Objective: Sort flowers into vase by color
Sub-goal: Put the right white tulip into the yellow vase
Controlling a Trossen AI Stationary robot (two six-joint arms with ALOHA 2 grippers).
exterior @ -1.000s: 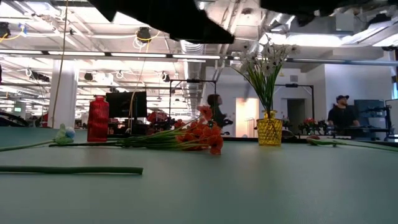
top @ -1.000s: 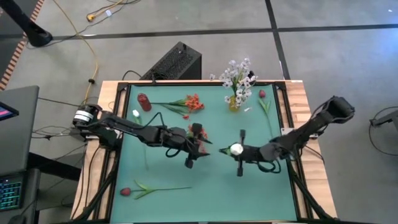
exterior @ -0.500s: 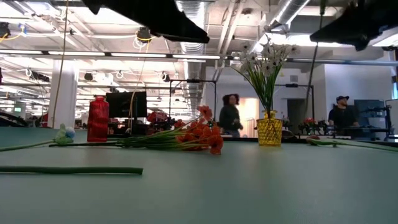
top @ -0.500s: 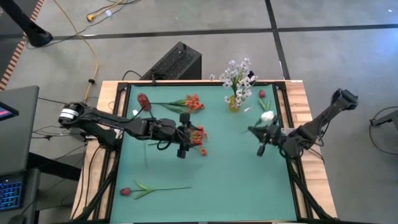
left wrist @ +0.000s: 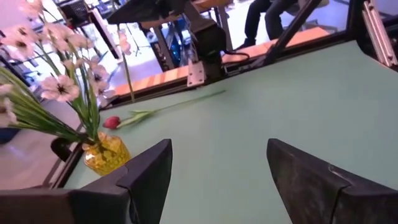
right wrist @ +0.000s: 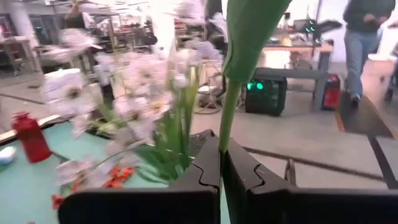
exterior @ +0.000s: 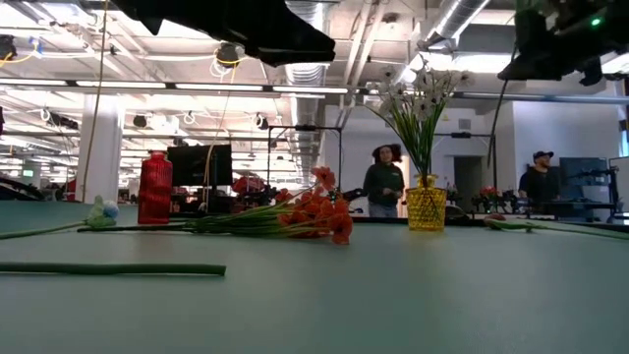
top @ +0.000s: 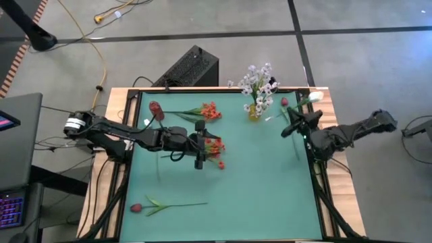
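- right gripper (top: 298,119) moved toward yellow vase (top: 254,112), pinching white bud flower (top: 312,98); insertion next
- left gripper (top: 200,145) partly open, red-orange cluster (top: 214,147) lying on the table

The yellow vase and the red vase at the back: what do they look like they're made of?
Yellow vase: likely clear tinted glass or plastic; light glints through its faceted wall, and stems seem to show inside. Red vase: opaque, ribbed, fairly matte; could be ceramic or plastic, hard to tell.

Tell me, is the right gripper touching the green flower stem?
Touching. The right wrist view shows the right gripper shut on the green stem.
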